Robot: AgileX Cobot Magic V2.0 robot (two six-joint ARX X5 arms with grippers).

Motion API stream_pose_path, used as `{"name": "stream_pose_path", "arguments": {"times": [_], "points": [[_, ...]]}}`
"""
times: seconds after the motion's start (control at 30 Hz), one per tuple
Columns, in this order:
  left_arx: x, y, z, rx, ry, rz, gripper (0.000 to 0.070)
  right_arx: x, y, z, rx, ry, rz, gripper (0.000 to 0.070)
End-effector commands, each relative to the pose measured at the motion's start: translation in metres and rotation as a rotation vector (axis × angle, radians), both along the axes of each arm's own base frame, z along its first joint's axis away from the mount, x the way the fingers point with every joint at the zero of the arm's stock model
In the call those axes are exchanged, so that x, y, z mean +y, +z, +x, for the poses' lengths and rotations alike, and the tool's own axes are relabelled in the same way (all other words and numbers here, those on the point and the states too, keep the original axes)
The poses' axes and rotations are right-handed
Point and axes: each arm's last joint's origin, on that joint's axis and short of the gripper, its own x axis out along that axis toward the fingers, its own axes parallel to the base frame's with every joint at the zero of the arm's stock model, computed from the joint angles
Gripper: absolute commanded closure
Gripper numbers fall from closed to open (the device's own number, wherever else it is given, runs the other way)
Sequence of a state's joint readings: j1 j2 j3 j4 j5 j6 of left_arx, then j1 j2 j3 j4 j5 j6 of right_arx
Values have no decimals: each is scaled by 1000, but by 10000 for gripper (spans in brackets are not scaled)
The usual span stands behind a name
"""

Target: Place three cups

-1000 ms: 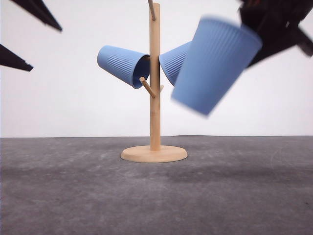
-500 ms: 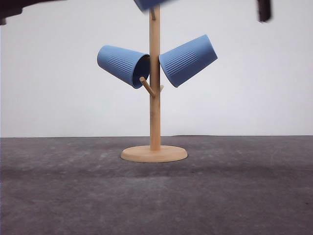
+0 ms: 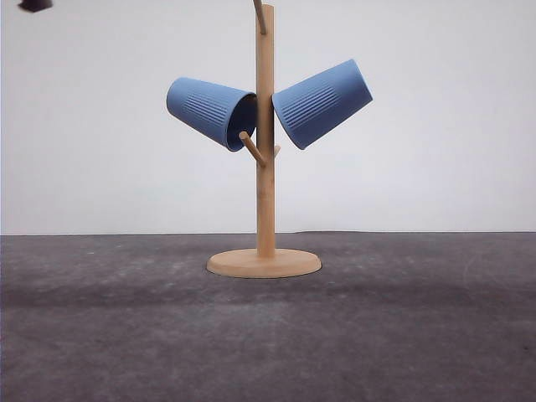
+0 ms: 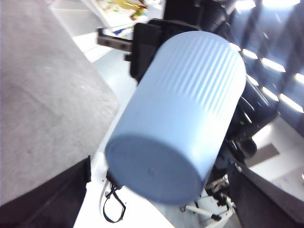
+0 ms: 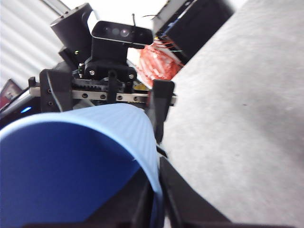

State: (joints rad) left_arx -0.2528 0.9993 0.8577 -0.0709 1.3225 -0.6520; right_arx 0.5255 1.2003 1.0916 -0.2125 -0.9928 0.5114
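Two light-blue ribbed cups hang tilted on the wooden peg stand [image 3: 265, 201], one to the left [image 3: 208, 110] and one to the right [image 3: 322, 102]. The third cup [image 4: 178, 114] is held in the air. My right gripper [image 5: 154, 205] is shut on its rim [image 5: 151, 156], with one finger inside the mouth. My left gripper [image 4: 159, 164] faces the cup's flat base and is open, its dark fingers [image 4: 45, 190] spread on either side with a wide gap. From the right wrist, that left gripper [image 5: 107, 95] shows beyond the cup.
The stand's round base [image 3: 264, 263] rests mid-table on the dark grey surface [image 3: 268, 343]. A white wall stands behind. A free peg [image 3: 250, 146] sticks out low on the left of the post. A small dark arm part [image 3: 33, 4] shows at the top left edge.
The right gripper carried the third cup up and left out of the front view's top edge. The two hung cups and the stand have not moved.
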Motion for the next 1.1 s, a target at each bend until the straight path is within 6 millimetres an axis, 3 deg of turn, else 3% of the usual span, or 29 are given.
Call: {"name": "stream_pose_path", "arguments": {"times": [0.0,0.4,0.57,0.73,0.83,0.9,0.97,1.07], "points": [[-3,6,-1,-21,-27,-14,141,5,6,0,3,17,20,697],[-12,10,-4,-69,-75,-27,157,14,9,-7,3,61,37,698],[-12,11,-4,-78,-74,-30,345,14,9,-7,4,62,36,697],[-12,11,-4,-79,-74,-30,358,14,9,-7,5,63,36,692],[-12,11,-4,-80,-75,-31,358,14,9,-7,5,65,37,632],[-12,11,-4,-83,-74,-31,358,14,9,-7,5,65,37,526],[-12,11,-4,-83,-74,-31,358,14,9,-7,4,64,37,464],[-12,11,-4,-83,-74,-31,358,14,9,-7,4,64,37,441]]}}
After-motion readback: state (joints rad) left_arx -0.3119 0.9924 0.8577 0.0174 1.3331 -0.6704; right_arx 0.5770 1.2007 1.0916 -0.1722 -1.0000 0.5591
